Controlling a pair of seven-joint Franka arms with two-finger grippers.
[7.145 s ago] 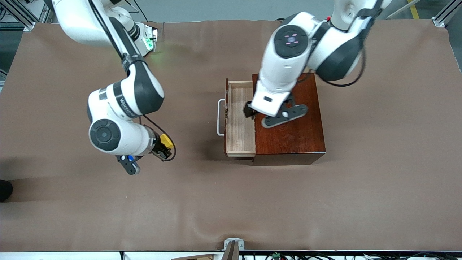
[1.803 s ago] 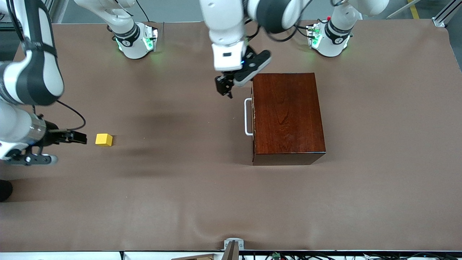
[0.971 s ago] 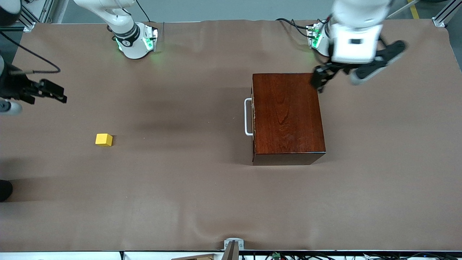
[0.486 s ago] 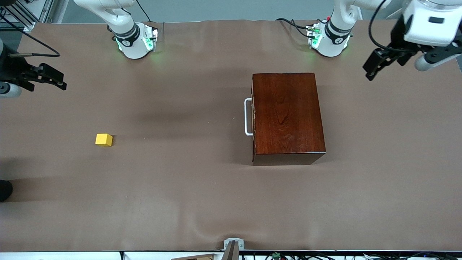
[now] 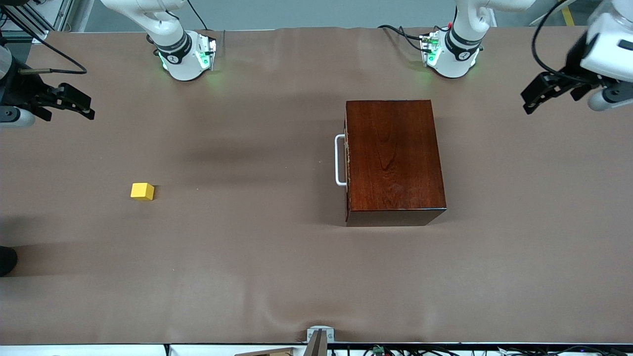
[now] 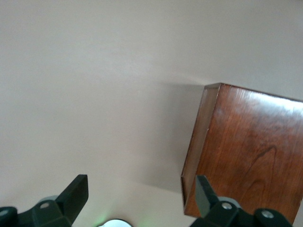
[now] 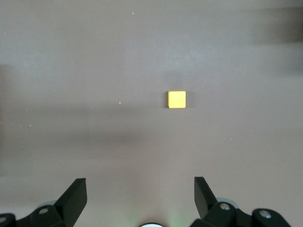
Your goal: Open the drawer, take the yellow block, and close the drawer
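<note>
The front camera sits high and looks down on the whole brown bench (image 5: 277, 277). The left wrist camera looks down on the shiny red-brown wooden box (image 6: 251, 151) from close. The right wrist camera looks down on the small yellow cube (image 7: 177, 99). The front view shows both.

The left tool (image 6: 141, 191) is seen with its fingers (image 6: 78, 191) spread wide, nothing held between them. A dark reddish-brown wooden box (image 6: 248, 153) is seen resting on the plain surface (image 6: 94, 85) below.

yellow block (image 5: 142, 191) well apart from drawer (image 5: 341, 160)
</note>
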